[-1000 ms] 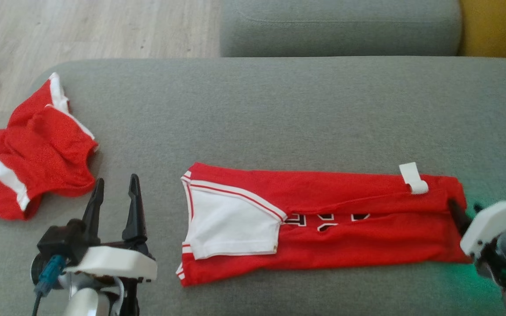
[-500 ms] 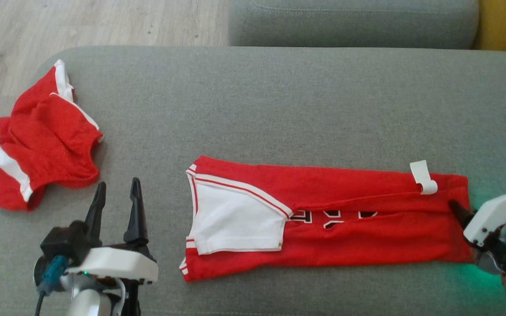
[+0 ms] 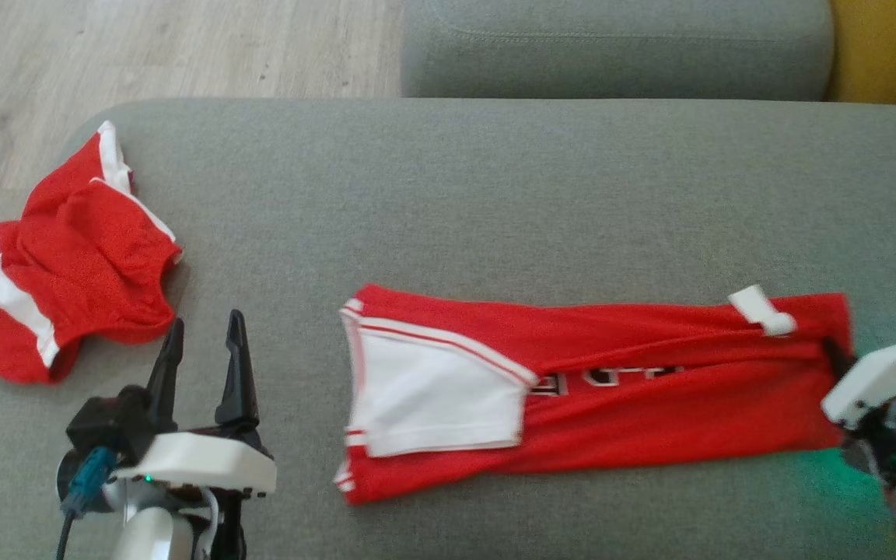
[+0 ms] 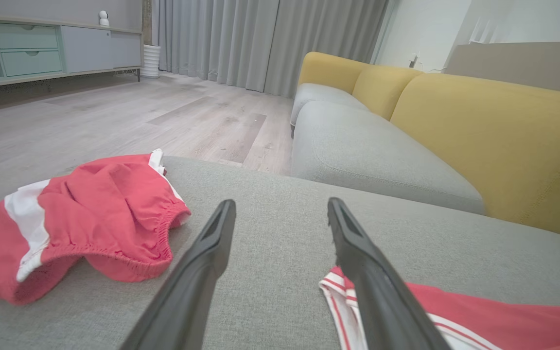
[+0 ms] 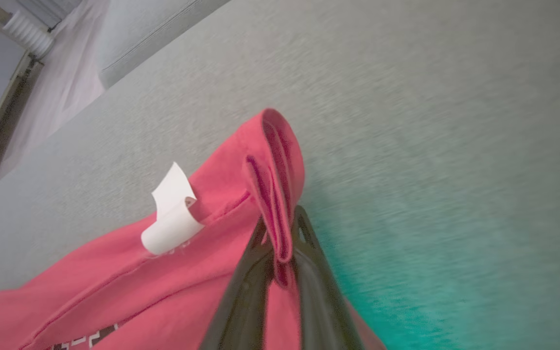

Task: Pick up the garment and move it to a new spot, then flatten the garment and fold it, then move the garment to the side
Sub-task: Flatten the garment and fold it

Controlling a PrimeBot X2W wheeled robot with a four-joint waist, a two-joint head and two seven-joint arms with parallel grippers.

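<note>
Head: pinching, with right gripper (image 3: 834, 354), the three-o'clock hem of the long folded red-and-white jersey garment (image 3: 611, 389) lying on grey fabric sofa seat (image 3: 495, 194). Left wrist: holding left gripper (image 4: 280, 209) fingers wide, empty. Right wrist: gripping just a thin hem fold, risking slipping or unfolding while dragging.

The right gripper (image 5: 282, 233) has pinched shut on the right hem of the jersey (image 3: 635, 404), bunching it and dragging it slightly right.

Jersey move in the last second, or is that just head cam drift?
Yes. Against the red shorts, the jersey has slid slightly toward the robot's right, with the right tool pinching its hem.
</note>
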